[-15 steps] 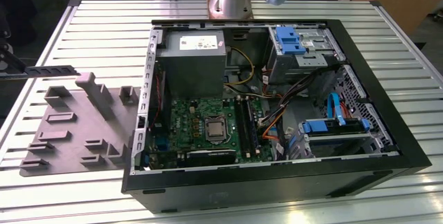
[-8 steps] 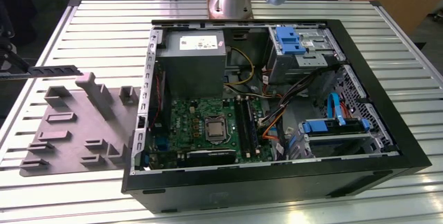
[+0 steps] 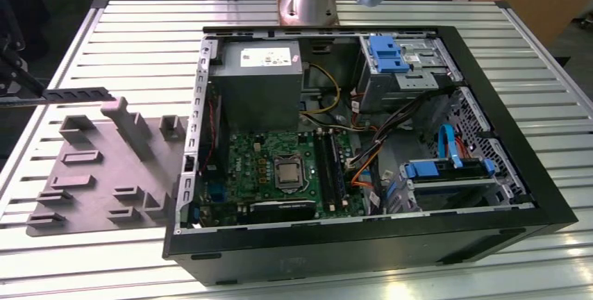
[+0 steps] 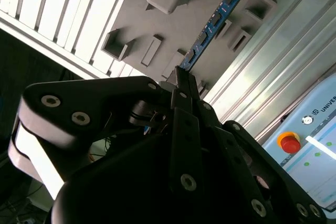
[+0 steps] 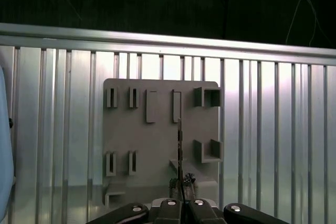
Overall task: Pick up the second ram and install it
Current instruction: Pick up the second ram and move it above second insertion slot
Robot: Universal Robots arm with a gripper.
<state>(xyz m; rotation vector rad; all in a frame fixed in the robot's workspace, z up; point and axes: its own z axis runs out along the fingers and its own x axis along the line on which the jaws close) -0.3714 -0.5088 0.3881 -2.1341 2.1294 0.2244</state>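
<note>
Gripper (image 4: 181, 74) was clamped shut on the second ram (image 4: 212, 23), fingers pressed on its flat faces. The stick jutted out past the fingertips. In the second wrist view it showed as a blue board with dark chips. In the first wrist view the second ram (image 5: 180, 145) read as a thin edge-on line.

In both wrist views it sat over the grey tray (image 4: 168, 24), above the raised blocks. It didn't touch the tray.

Tray lay flat on the slatted metal counter (image 4: 273, 51), near one counter edge with dark floor beyond. Off another edge sat a pale blue box with a red button (image 4: 290, 142).

In the exterior view the tray was just beside the open computer case (image 3: 371, 251), on the exterior view's left of it. Case lay on its side on the counter, motherboard (image 3: 269, 168) facing up, long black slots (image 3: 326, 164) next to the processor socket. Arm base (image 3: 310, 1) stood at the far side of the case.
</note>
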